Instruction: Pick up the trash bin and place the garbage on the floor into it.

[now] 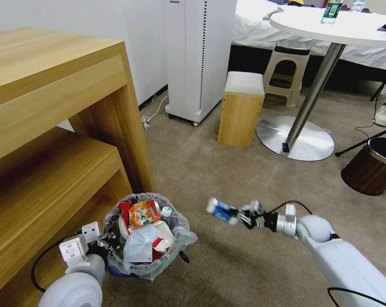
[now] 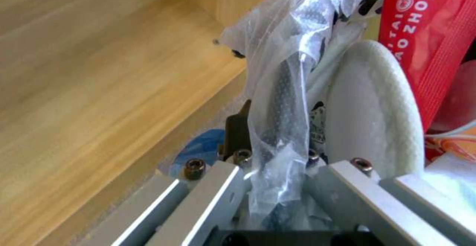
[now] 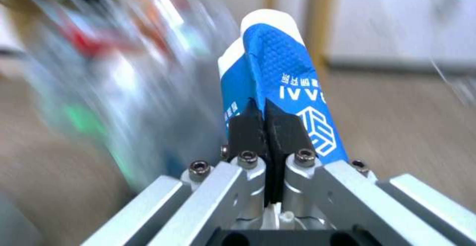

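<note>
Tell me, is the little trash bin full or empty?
Nearly full. The trash bin is piled to its rim with wrappers, tissue and a slipper, while the left gripper grips its edge.

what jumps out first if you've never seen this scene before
The overstuffed trash bin beside the wooden shelf unit, heaped with red wrappers and a pale-blue tissue, its rim clamped by the left gripper. Next, the right gripper holds a blue-white cup sideways above the tan carpet, fingers shut on it.
</note>
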`<state>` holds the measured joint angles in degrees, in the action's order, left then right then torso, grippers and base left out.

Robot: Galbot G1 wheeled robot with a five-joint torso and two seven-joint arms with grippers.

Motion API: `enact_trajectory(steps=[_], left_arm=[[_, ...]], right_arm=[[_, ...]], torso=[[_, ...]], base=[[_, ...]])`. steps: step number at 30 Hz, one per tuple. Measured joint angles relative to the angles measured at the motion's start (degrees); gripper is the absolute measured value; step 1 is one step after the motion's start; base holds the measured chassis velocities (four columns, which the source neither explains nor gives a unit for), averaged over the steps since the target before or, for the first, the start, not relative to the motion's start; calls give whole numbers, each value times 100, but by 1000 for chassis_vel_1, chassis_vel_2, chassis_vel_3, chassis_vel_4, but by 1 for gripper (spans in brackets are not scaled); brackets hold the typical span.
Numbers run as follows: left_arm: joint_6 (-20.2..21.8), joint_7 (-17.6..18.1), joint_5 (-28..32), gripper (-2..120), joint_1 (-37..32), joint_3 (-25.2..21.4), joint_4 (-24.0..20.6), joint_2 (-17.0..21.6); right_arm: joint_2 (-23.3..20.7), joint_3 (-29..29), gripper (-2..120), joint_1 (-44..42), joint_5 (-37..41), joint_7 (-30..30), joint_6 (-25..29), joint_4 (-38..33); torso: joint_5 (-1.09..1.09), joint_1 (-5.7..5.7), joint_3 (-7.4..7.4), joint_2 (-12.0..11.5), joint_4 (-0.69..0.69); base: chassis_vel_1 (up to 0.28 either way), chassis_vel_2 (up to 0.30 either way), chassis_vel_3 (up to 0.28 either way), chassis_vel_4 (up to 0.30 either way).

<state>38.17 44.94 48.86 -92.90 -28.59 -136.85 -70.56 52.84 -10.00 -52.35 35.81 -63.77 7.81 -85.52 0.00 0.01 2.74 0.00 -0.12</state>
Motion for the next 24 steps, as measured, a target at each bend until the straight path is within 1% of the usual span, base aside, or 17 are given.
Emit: enact_trajectory(steps=[1, 2, 4, 5, 8, 9, 12, 13, 16, 17, 20, 24], left_arm=[[0, 0, -8, 0, -37, 40, -11, -16], [0, 0, -8, 0, -37, 40, -11, -16], [0, 1, -34, 0, -108, 116, -60, -36], [0, 1, -34, 0, -108, 116, -60, -36], [-1, -11, -151, 0, -219, 252, -123, -80], [-1, -11, -151, 0, -219, 252, -123, -80], [-8, -20, -213, 0, -289, 361, -206, -116], [-8, -20, -213, 0, -289, 361, -206, -116], [-9, -23, -232, 0, -331, 441, -336, -142], [-9, -23, -232, 0, -331, 441, -336, -142], [-9, -24, -232, 0, -388, 457, -432, -115], [-9, -27, -225, 0, -403, 457, -493, -86]], right_arm=[[-2, 77, 0, 97, 412, -263, -48, -292], [-2, 77, 0, 97, 412, -263, -48, -292], [44, 262, 0, 242, 983, -490, -120, -581], [44, 262, 0, 242, 983, -490, -120, -581], [199, 741, 0, 530, 1523, -510, -158, -746], [199, 741, 0, 530, 1523, -510, -158, -746], [339, 1260, 0, 812, 1701, -361, -117, -655], [339, 1260, 0, 812, 1701, -361, -117, -655], [533, 1874, 0, 1123, 1693, -254, -23, -346], [533, 1874, 0, 1123, 1693, -254, -23, -346], [732, 2236, 0, 1267, 1602, -241, 36, -69], [890, 2419, 0, 1313, 1527, -258, 70, 51]], torso=[[-2, 0, 0, 1, 0], [-2, 0, 0, 1, 0], [-1, 0, 0, 1, 1], [-1, 0, 0, 1, 1], [-1, 0, 0, 1, 0], [-1, 0, 0, 1, 0], [-1, 0, 0, 1, 1], [-1, 0, 0, 1, 1], [-1, 0, 0, 1, 1], [-1, 0, 0, 1, 1], [-1, 0, 0, 0, 1], [-1, 0, 0, 0, 1]], base=[[0, 0, 0, 0], [0, 0, 0, 0], [0, 0, 0, 0], [0, 0, 0, 0], [0, 0, 0, 0], [0, 0, 0, 0], [0, 0, 0, 0], [0, 0, 0, 0], [0, 0, 0, 0], [0, 0, 0, 0], [0, 0, 0, 0], [0, 0, 0, 0]])
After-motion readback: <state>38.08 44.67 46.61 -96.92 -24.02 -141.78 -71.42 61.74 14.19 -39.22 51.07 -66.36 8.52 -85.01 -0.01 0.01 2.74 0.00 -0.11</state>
